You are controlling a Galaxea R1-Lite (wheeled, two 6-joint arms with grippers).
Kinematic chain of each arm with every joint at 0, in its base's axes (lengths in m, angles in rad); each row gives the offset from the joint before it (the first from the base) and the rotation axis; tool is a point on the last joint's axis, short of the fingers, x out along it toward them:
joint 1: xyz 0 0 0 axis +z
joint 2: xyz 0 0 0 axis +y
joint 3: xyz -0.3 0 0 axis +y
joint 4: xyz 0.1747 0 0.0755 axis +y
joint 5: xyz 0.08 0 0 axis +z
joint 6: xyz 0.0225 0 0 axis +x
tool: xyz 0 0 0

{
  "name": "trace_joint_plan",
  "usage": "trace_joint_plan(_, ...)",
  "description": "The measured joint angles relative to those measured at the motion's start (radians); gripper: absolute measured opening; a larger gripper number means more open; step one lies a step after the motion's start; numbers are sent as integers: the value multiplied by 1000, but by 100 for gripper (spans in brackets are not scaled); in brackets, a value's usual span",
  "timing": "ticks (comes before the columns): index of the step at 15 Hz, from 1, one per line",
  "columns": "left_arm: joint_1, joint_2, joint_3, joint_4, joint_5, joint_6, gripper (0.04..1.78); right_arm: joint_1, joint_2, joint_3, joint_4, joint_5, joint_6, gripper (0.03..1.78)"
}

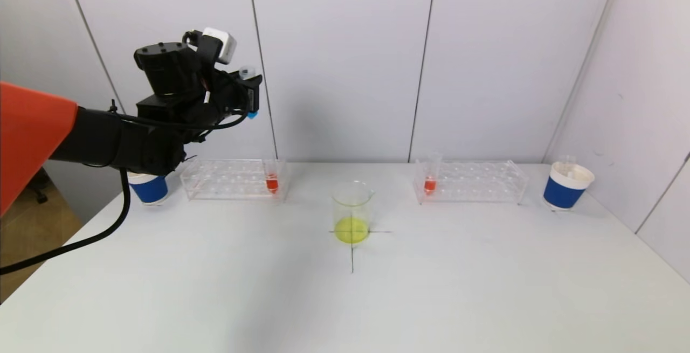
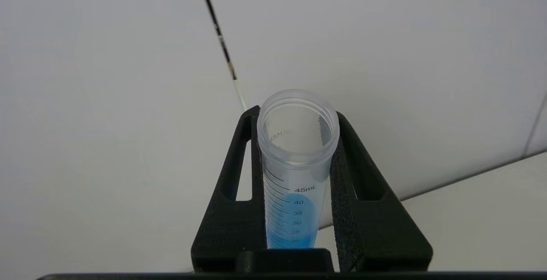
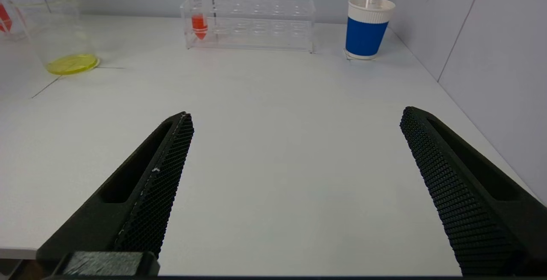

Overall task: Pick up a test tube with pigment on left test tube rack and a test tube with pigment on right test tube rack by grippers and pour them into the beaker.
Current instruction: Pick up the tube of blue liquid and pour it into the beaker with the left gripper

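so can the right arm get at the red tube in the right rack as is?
Probably yes: the right gripper is open and empty, and only bare table lies between it and the red tube.

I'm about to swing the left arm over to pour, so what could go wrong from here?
1. The tube in the left hand is uncapped; tilting early could spill blue liquid on the table.
2. The beaker is narrow, so the pour may miss.
3. The rack with its red tube lies below the path.
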Motion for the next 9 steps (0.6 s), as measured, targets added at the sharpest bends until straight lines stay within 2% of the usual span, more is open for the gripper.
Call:
trace_joint_plan(3,-61,-1,-51,79,-35,1,44,0,0,0,0,0,0,176)
trace_joint_plan(9,-117,5,-68,78,-198,113,44,0,0,0,0,0,0,176)
